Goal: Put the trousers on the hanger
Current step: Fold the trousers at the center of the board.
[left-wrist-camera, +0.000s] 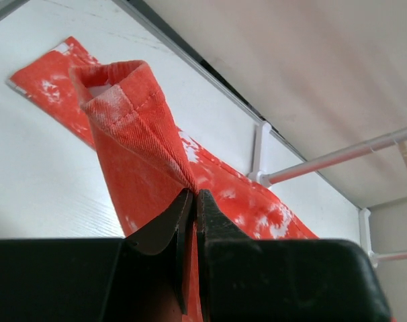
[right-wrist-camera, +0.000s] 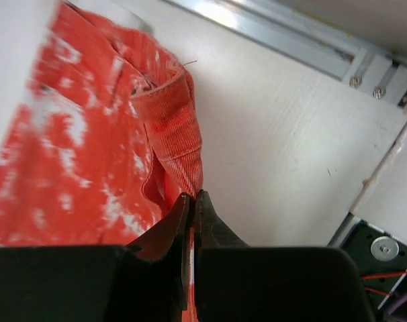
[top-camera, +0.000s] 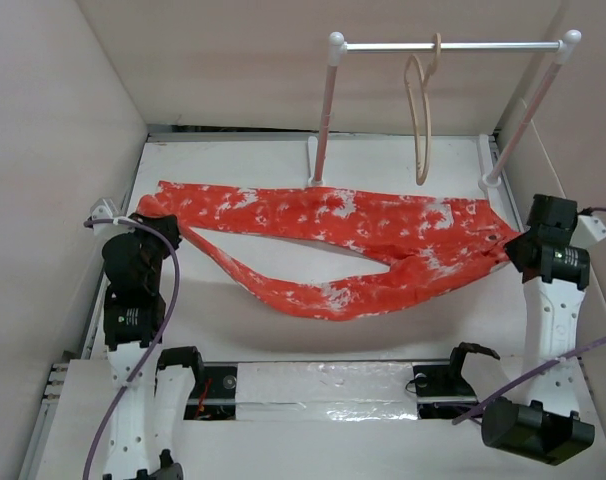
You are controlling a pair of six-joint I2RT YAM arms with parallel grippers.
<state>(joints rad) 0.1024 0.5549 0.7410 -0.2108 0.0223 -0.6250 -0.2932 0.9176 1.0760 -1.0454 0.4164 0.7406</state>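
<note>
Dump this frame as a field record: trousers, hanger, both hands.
trousers: spread on the table, waist to the right, legs to the left
hanger: hooked on the rack rail, bare
left hand: shut on a leg cuff
right hand: shut on the waist end
task state: trousers not yet on hanger

No legible text, labels, brand marks, numbers or signs in any of the three views. Checked all surfaces in view: nothing readable.
</note>
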